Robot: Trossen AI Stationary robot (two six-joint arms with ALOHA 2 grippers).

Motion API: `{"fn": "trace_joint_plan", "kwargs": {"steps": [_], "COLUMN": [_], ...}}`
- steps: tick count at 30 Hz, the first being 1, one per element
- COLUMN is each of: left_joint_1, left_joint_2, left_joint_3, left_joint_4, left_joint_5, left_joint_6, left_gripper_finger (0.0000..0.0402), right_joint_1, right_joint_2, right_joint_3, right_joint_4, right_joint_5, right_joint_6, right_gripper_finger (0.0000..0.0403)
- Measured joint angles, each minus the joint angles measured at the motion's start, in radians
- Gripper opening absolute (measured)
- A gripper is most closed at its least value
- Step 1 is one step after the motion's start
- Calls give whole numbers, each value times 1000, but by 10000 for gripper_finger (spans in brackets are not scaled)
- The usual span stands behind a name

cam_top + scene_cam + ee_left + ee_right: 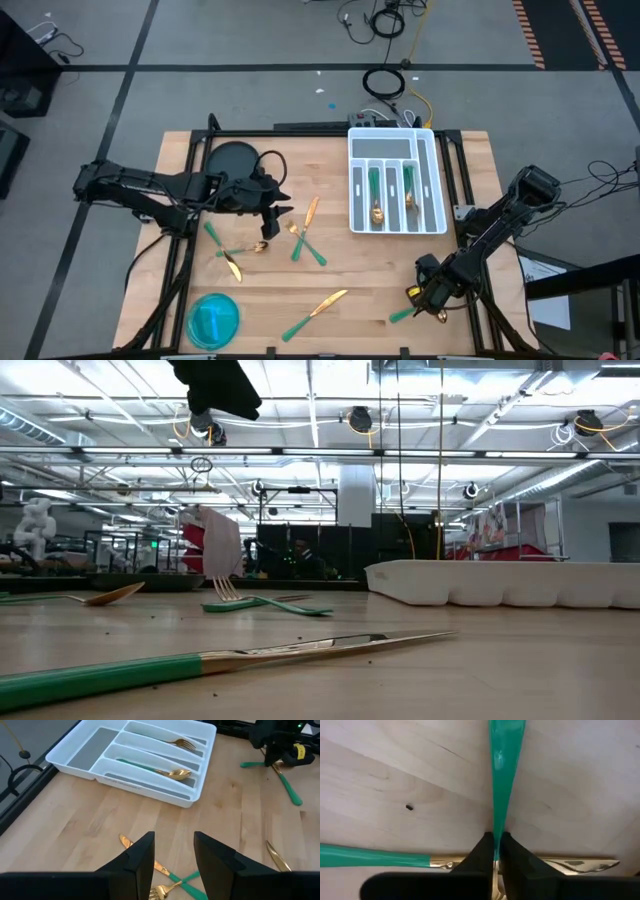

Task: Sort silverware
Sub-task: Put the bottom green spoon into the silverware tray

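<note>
right gripper (495, 851): own body cut off at the 6 o'clock edge of the right wrist view; head of the green-handled piece (506, 765) pinched between its fingers is hidden.
crossing piece (370, 856): handle end cut off at the 9 o'clock edge; middle hidden behind the fingers.
left gripper (173, 851): body cut by the 6 o'clock edge of the left wrist view; covers part of the crossed fork and knife (172, 882).
white tray (396, 180): contents clear enough in the high view to tell a spoon.
foreground knife (200, 663): handle end cut off at 9 o'clock in the low view.
</note>
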Motion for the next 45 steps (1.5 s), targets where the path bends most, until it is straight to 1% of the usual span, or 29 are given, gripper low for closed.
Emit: {"fn": "trace_joint_plan", "kwargs": {"steps": [6, 11, 13, 14, 17, 19, 22, 24, 26, 29, 31, 34, 37, 39, 41, 43, 45], "left_joint_1": [-1, 0, 5, 7, 16, 23, 34, 41, 46, 51, 51, 51, 53, 54, 54, 57, 63], "left_joint_2": [0, 0, 0, 0, 0, 0, 0, 0, 0, 0, 0, 0, 0, 0, 0, 0, 2], "left_joint_3": [0, 0, 0, 1, 1, 1, 1, 1, 1, 1, 1, 1, 1, 1, 1, 1, 1], "left_joint_4": [1, 17, 34, 47, 89, 116, 141, 142, 142, 146, 147, 161, 175, 188, 199, 207, 224], "left_joint_5": [0, -29, -34, -34, -34, -34, -34, -34, -33, -30, -30, -27, -27, -27, -27, -29, -31], "left_joint_6": [17, 21, 16, 16, 16, 17, 20, 20, 20, 21, 26, 43, 43, 42, 42, 42, 42], "left_gripper_finger": [143, 143, 143, 143, 143, 143, 143, 143, 143, 143, 143, 143, 143, 143, 143, 143, 143], "right_joint_1": [0, 0, 0, 0, -10, -28, -64, -86, -109, -149, -180, -247, -339, -406, -479, -557, -636], "right_joint_2": [-19, -65, -89, -104, -156, -200, -271, -324, -395, -524, -626, -764, -872, -927, -966, -990, -997], "right_joint_3": [23, 67, 81, 89, 94, 93, 73, 45, 3, -99, -188, -342, -497, -579, -646, -685, -681], "right_joint_4": [-27, -49, -51, -44, -28, -33, -21, 45, 119, 282, 469, 807, 1139, 1293, 1382, 1423, 1408], "right_joint_5": [20, 127, 226, 298, 571, 713, 858, 957, 1007, 993, 952, 835, 706, 635, 535, 428, 294], "right_joint_6": [2, 22, 41, 51, 48, 2, -94, -203, -323, -507, -664, -906, -1069, -1104, -1101, -1052, -1016], "right_gripper_finger": [2, 1, 1, 1, 1, 1, 0, 0, 0, 0, 0, 0, 0, 0, 0, 0, 0]}}
